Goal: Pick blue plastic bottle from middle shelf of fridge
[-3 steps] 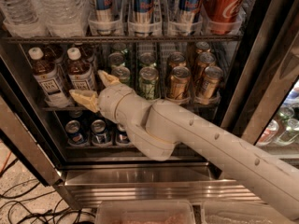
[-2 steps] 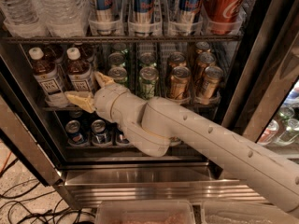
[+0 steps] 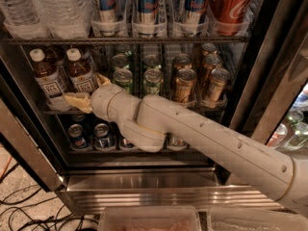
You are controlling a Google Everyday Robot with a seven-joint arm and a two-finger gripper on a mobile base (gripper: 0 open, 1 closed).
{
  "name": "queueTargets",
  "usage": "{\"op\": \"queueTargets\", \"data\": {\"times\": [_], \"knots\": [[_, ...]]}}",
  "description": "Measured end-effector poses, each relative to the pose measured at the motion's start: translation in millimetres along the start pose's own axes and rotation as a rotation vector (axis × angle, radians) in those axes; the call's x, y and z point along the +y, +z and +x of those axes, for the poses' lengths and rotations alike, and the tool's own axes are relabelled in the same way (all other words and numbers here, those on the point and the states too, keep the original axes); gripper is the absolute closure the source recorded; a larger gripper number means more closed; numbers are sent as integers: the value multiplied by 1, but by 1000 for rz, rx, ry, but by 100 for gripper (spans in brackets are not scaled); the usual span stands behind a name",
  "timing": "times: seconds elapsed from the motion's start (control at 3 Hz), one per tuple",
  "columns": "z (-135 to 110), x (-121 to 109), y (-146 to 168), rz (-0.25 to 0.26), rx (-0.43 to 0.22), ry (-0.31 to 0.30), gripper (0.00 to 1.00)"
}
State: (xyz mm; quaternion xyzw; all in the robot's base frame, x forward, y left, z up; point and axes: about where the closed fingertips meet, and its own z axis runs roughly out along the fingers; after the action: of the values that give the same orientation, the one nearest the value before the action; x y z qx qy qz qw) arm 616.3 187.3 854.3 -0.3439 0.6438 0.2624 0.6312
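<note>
The tall stainless-steel-framed drinks fridge point(image 3: 144, 189) stood open, its dark interior divided by wire racks. The upper rack point(image 3: 144, 40) carried large clear water bottles point(image 3: 57, 8) at the left, then tall blue-and-silver cans point(image 3: 147, 4) in clear lane trays, then a red cola can point(image 3: 231, 4). The middle shelf point(image 3: 211, 105), a dark wire rack with clear plastic trays, carried two small brown-drink bottles at the left, green cans point(image 3: 122, 77) in the centre and gold cans point(image 3: 185, 83) at the right. The lower rack held dark blue cans point(image 3: 77, 134). The brown-drink plastic bottle point(image 3: 77, 71), the right-hand one of the pair, stood upright at the front of the shelf, long axis vertical, white cap uppermost, white label facing outward; its like neighbour point(image 3: 45, 73) stood just beside it on the left. The white jointed arm point(image 3: 207, 138) reached in from the lower right, rising leftward across the lower rack. The cream claw point(image 3: 83, 86) sat at the bottle's lower half with fingers spread, one finger point(image 3: 77, 101) across the base, the other to the right of the label. Contact with the bottle could not be determined.
</note>
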Motion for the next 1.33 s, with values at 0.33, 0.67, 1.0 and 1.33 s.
{"op": "queueTargets", "data": {"times": [0.33,0.67,1.0,1.33], "knots": [[0,0,0,0,0,0,50],[0,0,0,0,0,0,73],[0,0,0,0,0,0,96],[-6,2,-3,10,-22,-17,100]]}}
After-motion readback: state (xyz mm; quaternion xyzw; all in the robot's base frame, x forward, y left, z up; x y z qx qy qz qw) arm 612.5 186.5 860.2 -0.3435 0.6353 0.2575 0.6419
